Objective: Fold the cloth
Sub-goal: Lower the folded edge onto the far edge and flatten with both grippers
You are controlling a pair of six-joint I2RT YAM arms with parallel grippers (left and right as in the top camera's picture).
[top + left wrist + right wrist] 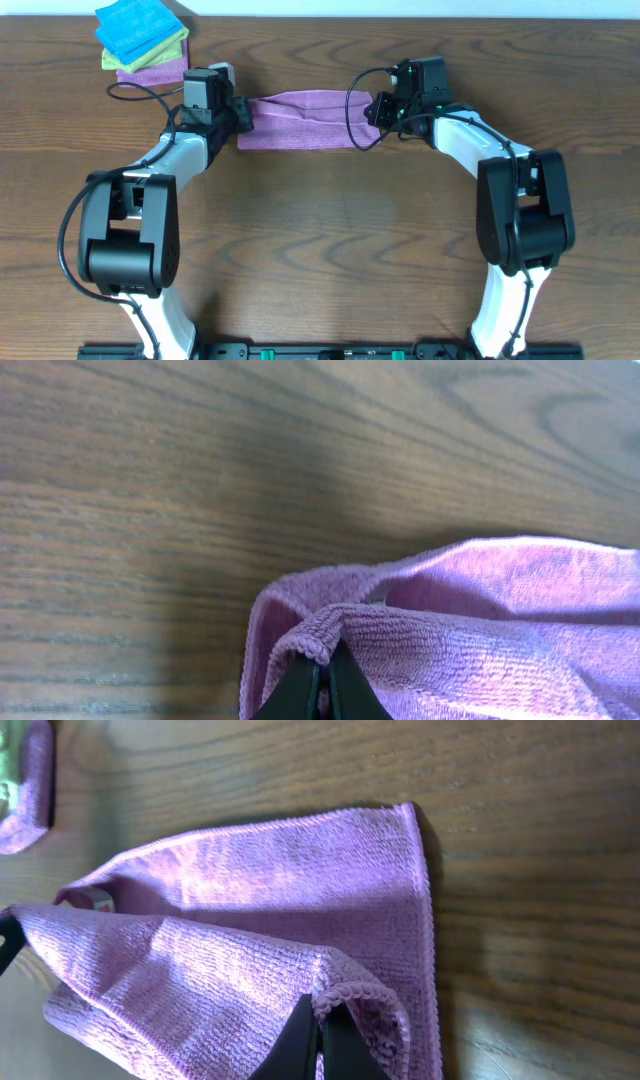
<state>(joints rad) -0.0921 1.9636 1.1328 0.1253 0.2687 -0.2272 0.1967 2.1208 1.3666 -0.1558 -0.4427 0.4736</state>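
Your cloth (305,120) lies on the wooden surface (330,230) just to the right of the stack of folded cloths (145,45), a little nearer the arm bases than the stack is. From above it looks like a long, narrow lilac band, doubled over along its length, with creases running down it.

Your left fingers (298,698) are at the end of the band nearest the stack. In the left wrist view they are pressed together with a ribbed hem of the cloth pinched between them. The fabric bunches over their tips, and another layer curls around beside them.

Your right fingers (292,1045) are at the end farthest from the stack. They are also clamped tight, gripping the hemmed corner of the upper layer. That layer rises off the lower one, which lies flat on the surface with its end edge straight. Between the two layers, on the side toward the stack, a small pale tag (97,900) peeks out.

The stack has a bright blue cloth (135,25) on top, a yellow-green cloth (150,52) under it and a purple cloth (158,72) at the bottom. A black cable (135,96) from the left arm loops over the surface just on the near side of the stack.
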